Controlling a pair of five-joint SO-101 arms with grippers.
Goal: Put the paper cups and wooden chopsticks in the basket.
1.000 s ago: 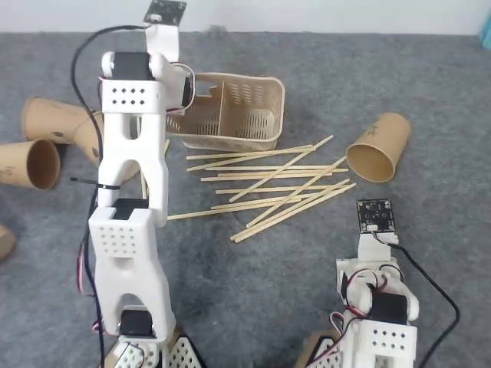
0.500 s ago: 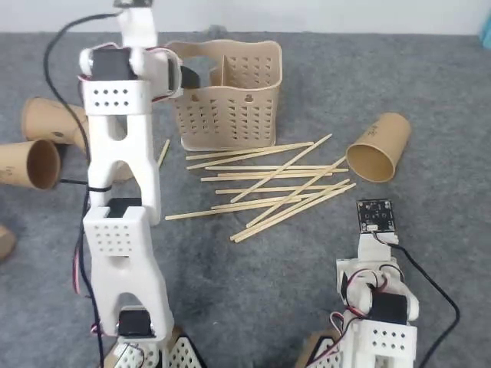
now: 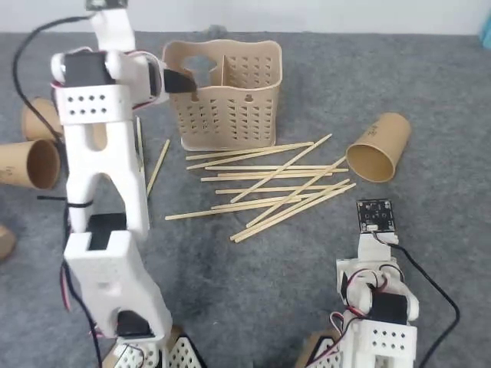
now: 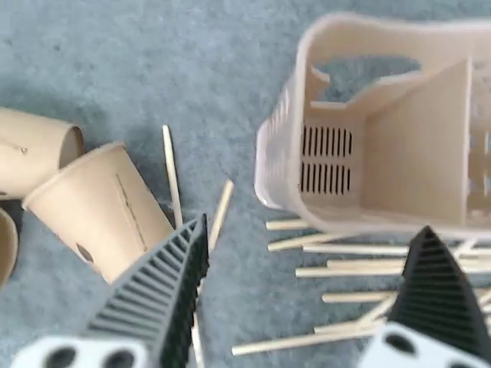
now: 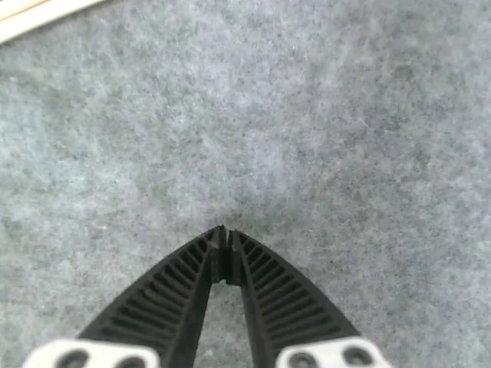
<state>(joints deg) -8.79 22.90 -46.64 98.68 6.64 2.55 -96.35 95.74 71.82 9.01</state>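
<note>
The beige basket (image 3: pixel 230 107) stands upright at the back of the grey carpet, with two compartments. My left gripper (image 3: pixel 175 81) hovers open just off its left rim; in the left wrist view the left gripper (image 4: pixel 313 228) spreads wide over the basket (image 4: pixel 368 161) and a paper cup (image 4: pixel 100 211). Several wooden chopsticks (image 3: pixel 265 188) lie scattered in front of the basket. One paper cup (image 3: pixel 378 147) lies on its side at the right, and four more cups (image 3: pixel 29 162) lie at the left. My right gripper (image 5: pixel 221 236) is shut over bare carpet.
The right arm (image 3: pixel 376 307) sits folded at the front right, near the chopstick ends. Two loose chopsticks (image 3: pixel 157 165) lie beside the left arm's upper link. A chopstick tip (image 5: pixel 31 19) crosses a corner of the right wrist view.
The basket went from tipped on its side to standing upright. My left arm then drew away to the left of it. The right arm kept still.
</note>
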